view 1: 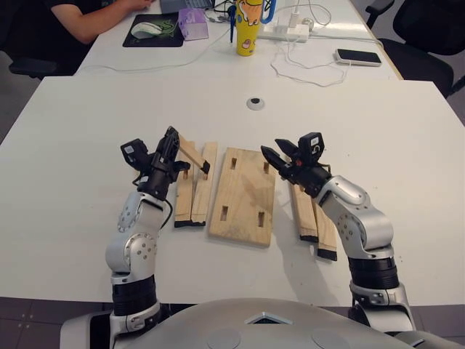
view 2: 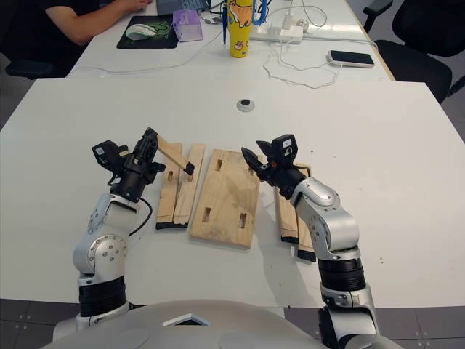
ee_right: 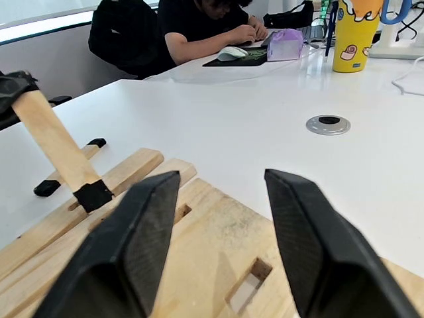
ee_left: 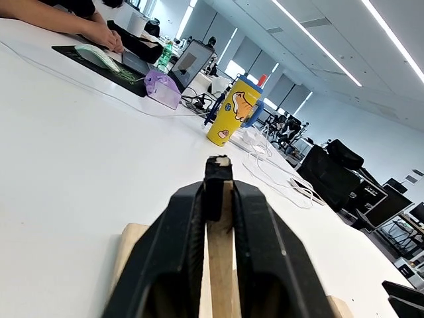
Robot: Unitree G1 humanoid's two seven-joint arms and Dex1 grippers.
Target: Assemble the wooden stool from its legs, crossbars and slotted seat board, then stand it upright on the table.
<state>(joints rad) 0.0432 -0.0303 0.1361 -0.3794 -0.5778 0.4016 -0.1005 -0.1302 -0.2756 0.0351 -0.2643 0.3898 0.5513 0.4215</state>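
The slotted seat board [view 1: 243, 195] lies flat mid-table. Left of it rest two black-tipped wooden legs [view 1: 196, 189]. My left gripper [view 1: 174, 149] is shut on a crossbar, lifted at a slant above them, its black tip toward the board; in the left wrist view that crossbar [ee_left: 218, 218] runs between the fingers [ee_left: 182, 225]. Two more legs [view 1: 311, 214] lie right of the board, partly under my right arm. My right gripper [view 1: 275, 153] hovers open over the board's far right corner, the board [ee_right: 218, 265] below its fingers [ee_right: 132, 245], nothing held.
A round cable grommet [view 1: 254, 103] sits in the table beyond the parts. Farther back stand a yellow cup [view 1: 248, 27], a phone [view 1: 357, 57], a power strip with cables [view 1: 287, 30] and a purple box [view 1: 192, 23]. A person works at the far left.
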